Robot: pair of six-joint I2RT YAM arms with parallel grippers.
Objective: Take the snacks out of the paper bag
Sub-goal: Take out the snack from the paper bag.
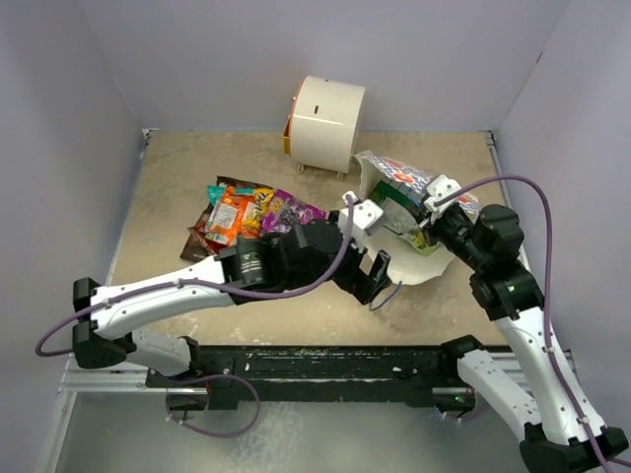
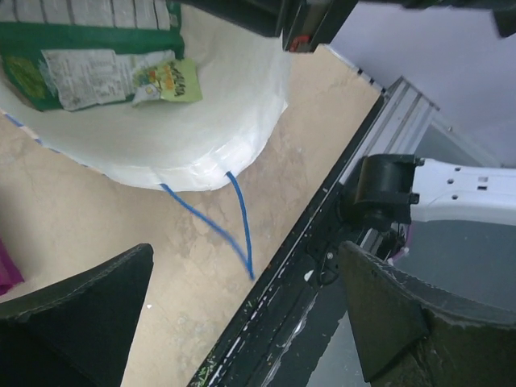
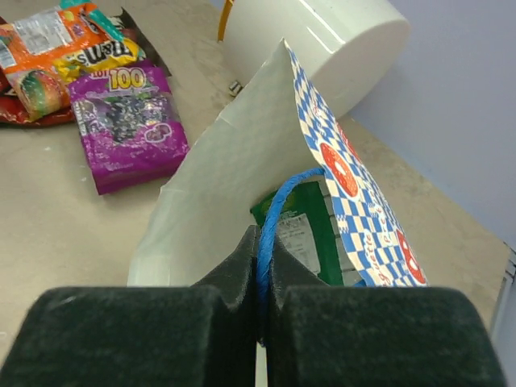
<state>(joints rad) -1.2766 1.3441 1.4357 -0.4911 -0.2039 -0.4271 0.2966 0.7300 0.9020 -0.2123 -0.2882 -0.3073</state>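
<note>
The paper bag [image 1: 399,202] lies on its side at centre right, mouth toward the near edge. My right gripper [image 1: 430,219] is shut on its blue string handle [image 3: 278,214] and holds the bag's upper side [image 3: 355,193] up. A green-and-white packet [image 2: 72,64] and a tiny yellow-green one [image 2: 173,81] lie inside; the green packet also shows in the right wrist view [image 3: 302,234]. My left gripper [image 1: 372,279] is open and empty just in front of the bag's mouth, over its other handle [image 2: 234,218]. The purple [image 3: 129,121], orange [image 3: 48,40] and other snacks [image 1: 242,212] lie piled to the left.
A white cylindrical appliance [image 1: 325,123] stands at the back, behind the bag. The table's dark front rail [image 2: 298,282] runs along its near edge. Grey walls close in the left, right and back sides.
</note>
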